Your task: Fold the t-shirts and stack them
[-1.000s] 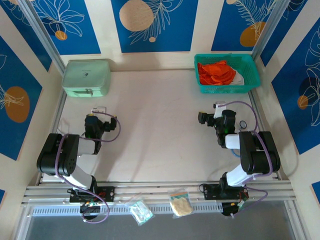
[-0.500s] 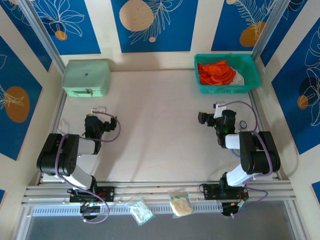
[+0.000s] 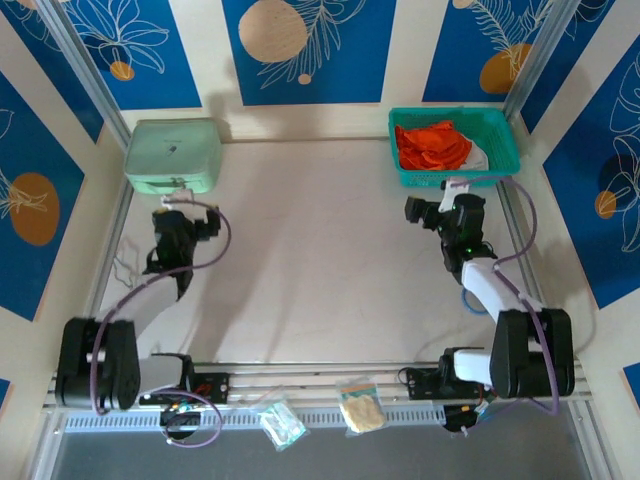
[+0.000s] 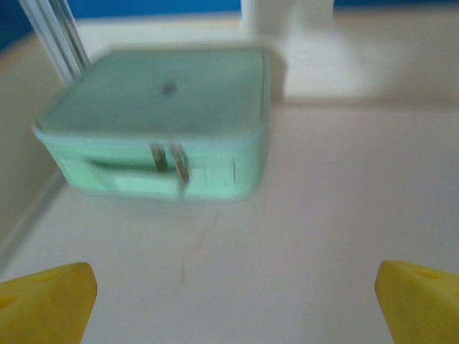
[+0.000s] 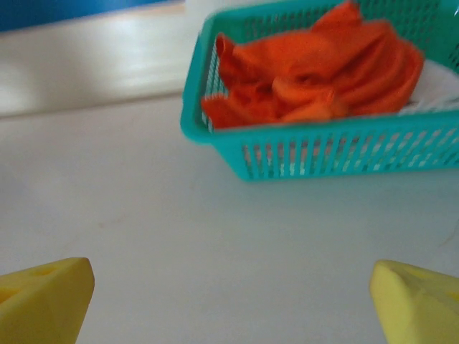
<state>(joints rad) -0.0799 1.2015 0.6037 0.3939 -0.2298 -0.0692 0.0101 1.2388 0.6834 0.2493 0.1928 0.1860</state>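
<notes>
mint-green case (image 3: pixel 172 155): upper left of the top view, lid down, at the back wall; not a task item
left gripper (image 3: pixel 172 204): mine, just below the case in the top view and facing it; in the left wrist view my yellow tips sit at the two bottom corners, so the jaws stand wide with nothing between them
table (image 3: pixel 310 260): bare cream surface across the middle, no cloth laid out on it
right gripper (image 3: pixel 457 190): mine, just below the basket's near wall in the top view; jaws spread wide, nothing held
teal basket (image 3: pixel 506 140): upper right of the top view; its long side runs left to right across the right wrist view
orange t-shirt (image 5: pixel 315 61): bunched in the basket's left and middle, heaped above the rim; no clear long axis
white t-shirt (image 5: pixel 437 86): a sliver at the basket's right end, partly under the orange
key relation: the cloth lies straight ahead of my right jaws, behind the near wall; I judge the reach must go over the rim and down; right arm near, left arm well apart across the table
count: case 1; basket 1; orange heap 1 (one garment or several, I cannot tell); white 1 seen
</notes>
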